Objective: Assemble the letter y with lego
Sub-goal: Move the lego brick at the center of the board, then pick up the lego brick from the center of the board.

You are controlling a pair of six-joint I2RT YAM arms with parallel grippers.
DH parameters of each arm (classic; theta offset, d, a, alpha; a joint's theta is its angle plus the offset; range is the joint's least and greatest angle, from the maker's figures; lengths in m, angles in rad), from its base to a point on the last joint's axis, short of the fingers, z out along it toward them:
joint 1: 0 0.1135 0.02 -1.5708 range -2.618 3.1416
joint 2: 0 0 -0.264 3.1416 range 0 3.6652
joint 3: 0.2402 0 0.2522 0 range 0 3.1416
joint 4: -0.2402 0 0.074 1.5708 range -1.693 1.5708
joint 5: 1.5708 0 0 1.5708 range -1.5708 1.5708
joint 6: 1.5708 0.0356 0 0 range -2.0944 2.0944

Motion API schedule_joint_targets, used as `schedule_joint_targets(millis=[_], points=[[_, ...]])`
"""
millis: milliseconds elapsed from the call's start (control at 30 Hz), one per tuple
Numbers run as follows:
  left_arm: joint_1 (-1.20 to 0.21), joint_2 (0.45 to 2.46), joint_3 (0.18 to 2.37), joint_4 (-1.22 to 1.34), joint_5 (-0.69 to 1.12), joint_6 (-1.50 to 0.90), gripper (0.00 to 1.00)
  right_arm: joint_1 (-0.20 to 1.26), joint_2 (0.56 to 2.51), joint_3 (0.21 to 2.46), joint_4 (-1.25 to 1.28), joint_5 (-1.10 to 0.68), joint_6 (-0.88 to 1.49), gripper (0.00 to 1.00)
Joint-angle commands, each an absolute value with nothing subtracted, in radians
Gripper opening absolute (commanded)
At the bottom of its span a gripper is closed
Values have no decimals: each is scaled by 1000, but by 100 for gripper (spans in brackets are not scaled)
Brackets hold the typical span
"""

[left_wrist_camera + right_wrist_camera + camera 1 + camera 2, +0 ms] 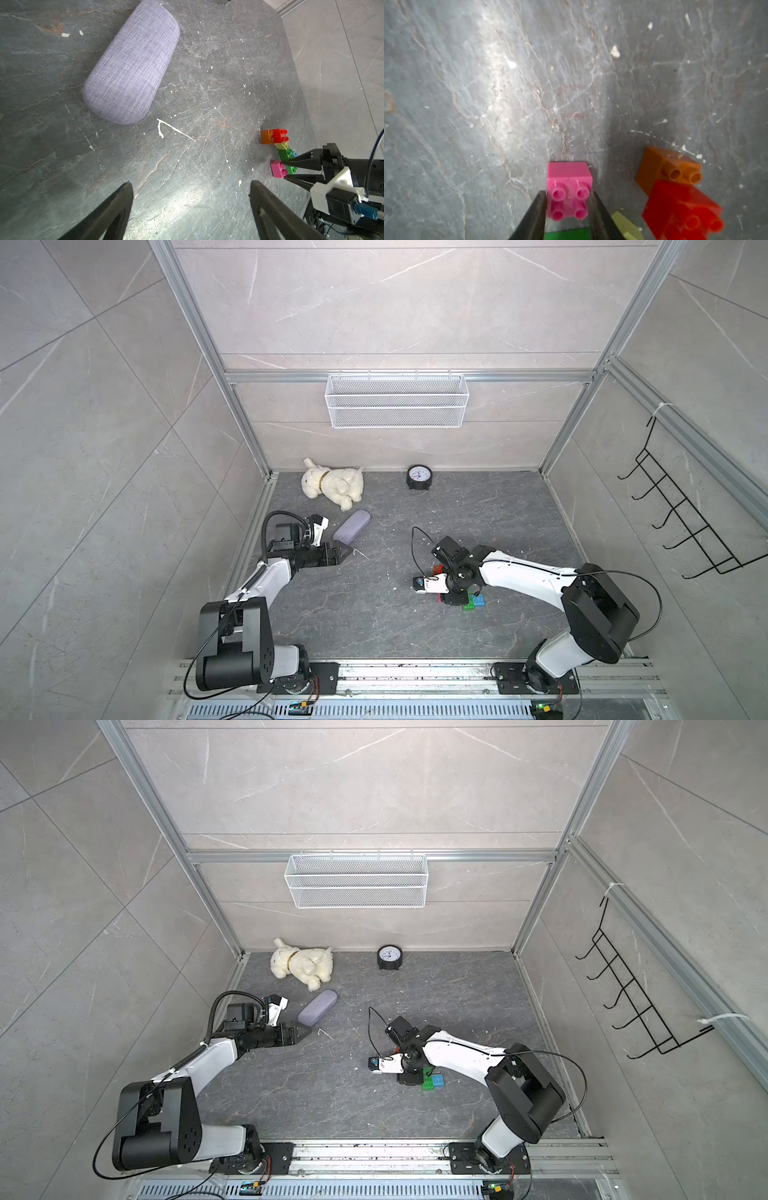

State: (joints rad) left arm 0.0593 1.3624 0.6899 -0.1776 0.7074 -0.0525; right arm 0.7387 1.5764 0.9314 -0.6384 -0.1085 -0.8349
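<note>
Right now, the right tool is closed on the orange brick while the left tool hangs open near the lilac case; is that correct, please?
Not quite: the right wrist view shows the right tool closed on the pink brick, not the orange brick. The left tool does hang open near the lilac case.

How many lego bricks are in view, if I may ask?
6, in one cluster: orange beside red, then yellow-green, green, blue, and pink in the right gripper. The arm may hide others.
</note>
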Motion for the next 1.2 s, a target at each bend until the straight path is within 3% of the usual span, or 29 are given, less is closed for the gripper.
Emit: schedule_joint_targets(millis=[0,300,767,933,1067,1167], points=[[60,1346,701,-174,708,-36,91,741,1511,956,-671,-116,-803,44],[60,1333,699,-174,708,-35,91,741,1533,957,-681,-94,-808,52],[60,1332,699,-177,700,-32,91,741,1616,919,-604,-122,-772,53],[60,1335,699,-179,699,-33,91,741,1635,904,-579,-124,-761,47],[60,1336,701,-180,699,-34,91,741,1624,909,-563,-141,-759,31],[60,1336,701,-180,698,-33,91,747,1614,937,-570,-145,-756,28]])
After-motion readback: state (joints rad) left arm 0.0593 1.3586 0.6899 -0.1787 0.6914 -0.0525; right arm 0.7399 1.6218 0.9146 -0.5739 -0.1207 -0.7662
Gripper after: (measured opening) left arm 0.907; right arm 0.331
